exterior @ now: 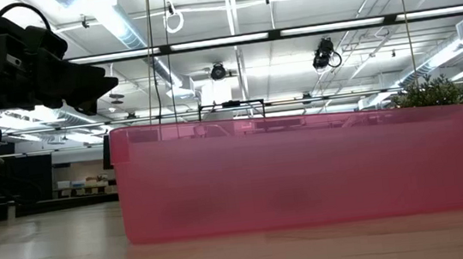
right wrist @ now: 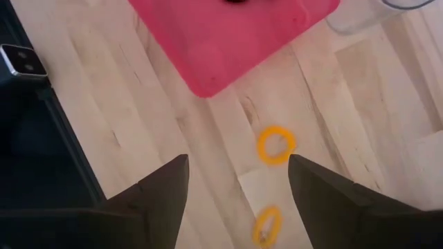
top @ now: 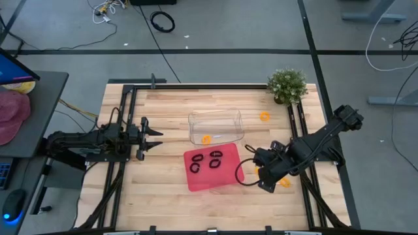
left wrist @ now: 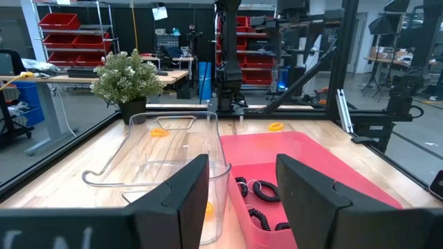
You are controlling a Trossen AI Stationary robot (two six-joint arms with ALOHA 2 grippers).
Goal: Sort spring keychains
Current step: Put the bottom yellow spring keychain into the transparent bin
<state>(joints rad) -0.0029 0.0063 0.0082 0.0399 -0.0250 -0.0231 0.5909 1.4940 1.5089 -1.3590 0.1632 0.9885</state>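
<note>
Orange spring keychains [right wrist: 276, 145] are lying loose on the bench [top: 163, 189] just beside the red tray [top: 210, 181], and two of them are being framed by the right wrist view: one round loop straight ahead between the jaws' line, a second orange loop [right wrist: 267, 226] closer in, lying as a narrow oval roughly along the reach direction. The right gripper [top: 267, 183] is being held above the bench at the tray's right corner, jaws spread wide and empty, so the loops are lying directly ahead of and below it; this arm is judged by far the nearer. The left gripper [top: 151, 138] is being kept well apart on the far side of the clear container [top: 216, 126], jaws partly open and holding nothing. Black spring keychains [top: 215, 155] are lying inside the red tray, one orange loop [top: 206, 139] is sitting in the clear container, and another orange loop [top: 264, 117] is resting near the potted plant [top: 287, 85].
</note>
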